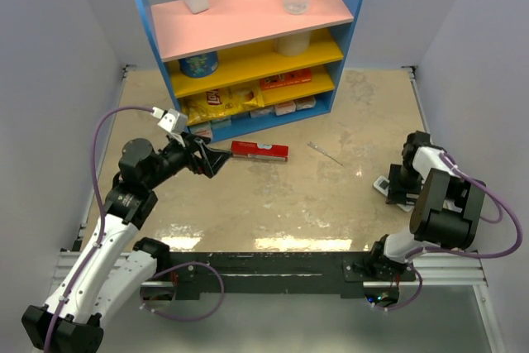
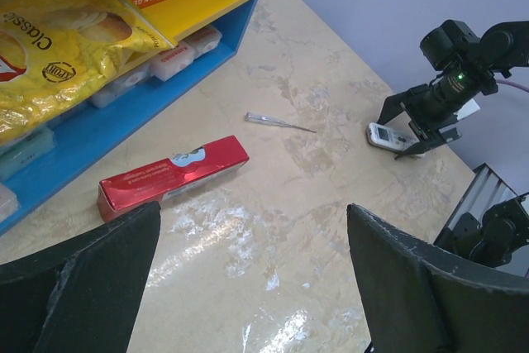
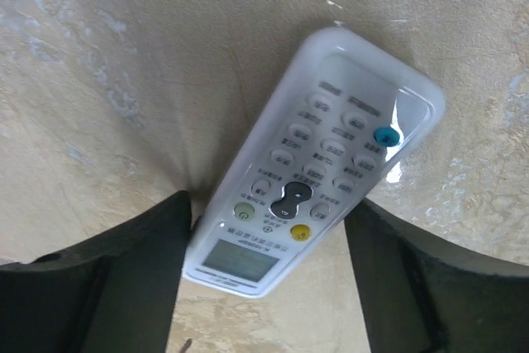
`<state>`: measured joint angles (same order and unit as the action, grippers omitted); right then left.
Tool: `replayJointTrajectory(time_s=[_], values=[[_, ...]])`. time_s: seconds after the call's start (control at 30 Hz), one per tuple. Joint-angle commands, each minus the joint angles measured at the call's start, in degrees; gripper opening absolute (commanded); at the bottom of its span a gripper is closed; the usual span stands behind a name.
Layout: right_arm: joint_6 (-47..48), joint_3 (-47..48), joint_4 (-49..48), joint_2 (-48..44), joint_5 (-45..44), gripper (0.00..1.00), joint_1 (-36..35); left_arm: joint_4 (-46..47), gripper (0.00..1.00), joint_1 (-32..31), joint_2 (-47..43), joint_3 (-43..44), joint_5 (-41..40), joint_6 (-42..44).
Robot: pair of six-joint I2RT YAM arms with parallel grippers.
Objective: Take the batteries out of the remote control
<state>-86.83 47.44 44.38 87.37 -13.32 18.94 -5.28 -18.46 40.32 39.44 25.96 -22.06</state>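
Looking down from high at six o'clock over the table (image 1: 289, 196). From the left wrist, raised, facing three o'clock. From the right wrist, tight above the remote control (image 3: 314, 163), caught in all three.

Marbled table (image 1: 289, 204) bears shelf unit (image 1: 273, 122), red box (image 1: 259, 150), thin stick (image 1: 324, 153), white remote control (image 3: 318, 163).

Your table (image 1: 273, 204) holds: shelf (image 1: 248, 47) at the back; box (image 1: 259, 151) before it; stick (image 1: 325, 154) right of box; remote (image 1: 383, 183) far right, perhaps near the edge.
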Motion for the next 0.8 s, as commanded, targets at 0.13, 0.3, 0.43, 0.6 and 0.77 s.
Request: replayJointTrajectory(time_s=[0.13,0.3,0.43,0.6,0.77], values=[[7.18,-1.39,-7.46,1.13,0.31,0.61,0.05,1.15,0.98,-0.26,-0.15,-0.15,-0.38,-0.35],[29.75,0.98,-16.34,4.73,5.67,0.61,-0.92,0.80,0.98,-0.26,-0.32,0.11,-1.43,-0.26],[44.18,1.17,-18.97,6.58,9.62,0.56,-1.54,0.36,0.98,-0.26,-1.11,0.11,-2.31,-0.08],[55.61,-4.54,-23.28,5.35,18.57,0.45,-1.45,0.18,0.98,-0.35,-1.99,-0.24,-4.33,-0.17],[59.22,-11.21,-31.54,2.37,32.29,0.41,-2.41,-0.34,0.97,-1.05,-1.47,0.02,-5.30,-0.70]])
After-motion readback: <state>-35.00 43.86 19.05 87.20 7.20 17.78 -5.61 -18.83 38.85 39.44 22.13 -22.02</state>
